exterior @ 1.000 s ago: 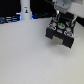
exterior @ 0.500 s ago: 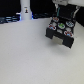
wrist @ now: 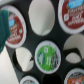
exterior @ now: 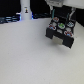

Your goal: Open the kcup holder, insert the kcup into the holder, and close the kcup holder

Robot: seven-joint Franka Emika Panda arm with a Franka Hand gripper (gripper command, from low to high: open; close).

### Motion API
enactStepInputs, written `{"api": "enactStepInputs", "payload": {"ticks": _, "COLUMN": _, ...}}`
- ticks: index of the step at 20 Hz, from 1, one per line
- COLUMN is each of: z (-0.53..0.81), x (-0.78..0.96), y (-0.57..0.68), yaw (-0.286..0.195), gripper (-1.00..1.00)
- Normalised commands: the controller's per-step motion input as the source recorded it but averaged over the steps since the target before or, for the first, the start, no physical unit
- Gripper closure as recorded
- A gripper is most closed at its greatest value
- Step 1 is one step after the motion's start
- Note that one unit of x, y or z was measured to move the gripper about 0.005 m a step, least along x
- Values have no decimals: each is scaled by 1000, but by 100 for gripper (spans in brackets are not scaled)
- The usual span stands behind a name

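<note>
we see our pincer (exterior: 61,15) at the upper right of the exterior view, low over the kcup holder (exterior: 60,33); whether it is wide or narrow we cannot tell. in the wrist view the kcup (wrist: 47,55) with its green top sits in a round slot of the black tray, reddish-lidded pods (wrist: 14,29) in slots beside it. the holder stands on the white desk (exterior: 25,55), a white post (exterior: 25,10) at upper left.

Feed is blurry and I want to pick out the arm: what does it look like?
The arm is white to light grey, darker at its lower end. Cables and markings are too blurred to tell. A teal piece in the wrist view may belong to it.
</note>
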Motion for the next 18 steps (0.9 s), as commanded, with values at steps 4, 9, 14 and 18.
{"api": "enactStepInputs", "payload": {"ticks": 4, "z": 103, "x": 563, "y": -365, "yaw": 51, "gripper": -100}}
{"api": "enactStepInputs", "payload": {"ticks": 9, "z": 58, "x": 603, "y": -332, "yaw": 48, "gripper": -100}}
{"api": "enactStepInputs", "payload": {"ticks": 14, "z": 49, "x": 634, "y": -226, "yaw": 55, "gripper": -100}}
{"api": "enactStepInputs", "payload": {"ticks": 18, "z": -8, "x": 735, "y": -92, "yaw": 55, "gripper": -100}}
